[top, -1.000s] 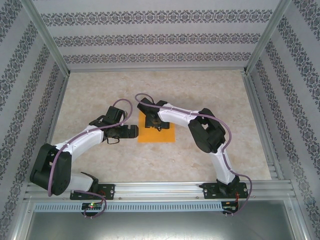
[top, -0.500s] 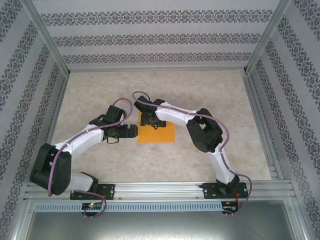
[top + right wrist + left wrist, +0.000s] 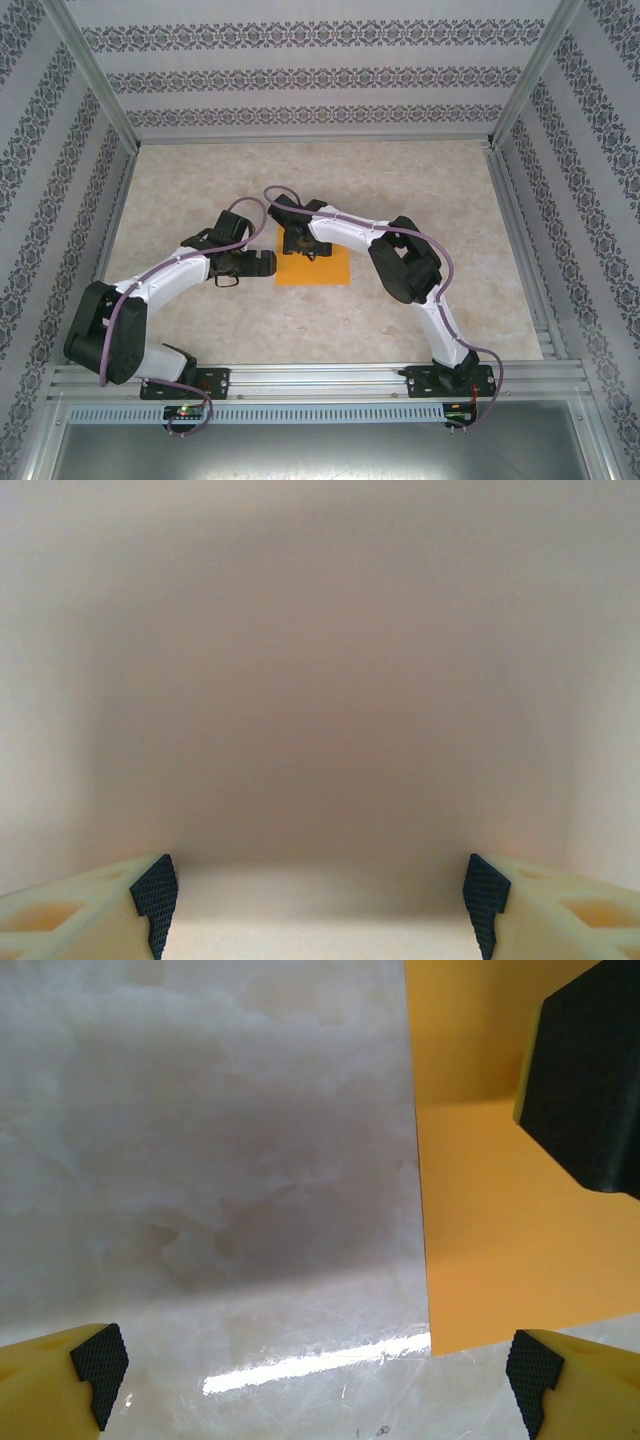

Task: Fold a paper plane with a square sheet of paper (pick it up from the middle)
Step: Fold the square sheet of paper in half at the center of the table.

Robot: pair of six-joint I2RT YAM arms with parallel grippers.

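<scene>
Left claw (image 3: 315, 1380) and right claw (image 3: 320, 900) both gape over the marbled table (image 3: 200, 180), patterned walls (image 3: 320, 70) enclosing it

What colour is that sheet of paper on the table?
The sheet of paper is plain orange, clearest in the left wrist view.

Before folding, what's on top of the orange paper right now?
The right gripper, jaws open, hangs over the far left part of the square sheet of paper; the paper beneath it is hidden.
</scene>
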